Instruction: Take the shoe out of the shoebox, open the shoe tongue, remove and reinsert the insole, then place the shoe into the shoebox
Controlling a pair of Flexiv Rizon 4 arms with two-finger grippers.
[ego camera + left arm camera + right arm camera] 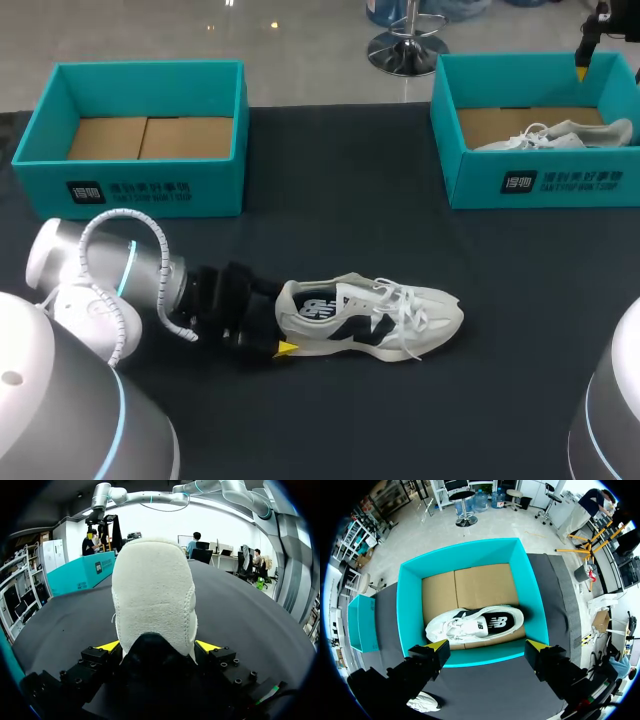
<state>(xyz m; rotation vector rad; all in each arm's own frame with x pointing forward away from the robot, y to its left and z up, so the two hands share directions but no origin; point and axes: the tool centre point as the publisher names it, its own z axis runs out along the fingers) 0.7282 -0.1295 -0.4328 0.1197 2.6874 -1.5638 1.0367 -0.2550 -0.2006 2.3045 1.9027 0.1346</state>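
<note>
While left end effector (158, 646) grips shoe (152, 595), nubby rounded heel (suede, perhaps)

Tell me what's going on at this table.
The left end effector grips the heel of a white shoe that lies on the black table, with a finger on either side of the heel. The right end effector hangs open above the right shoebox, where a second shoe lies on the cardboard floor. The left shoebox holds no shoe.
</note>
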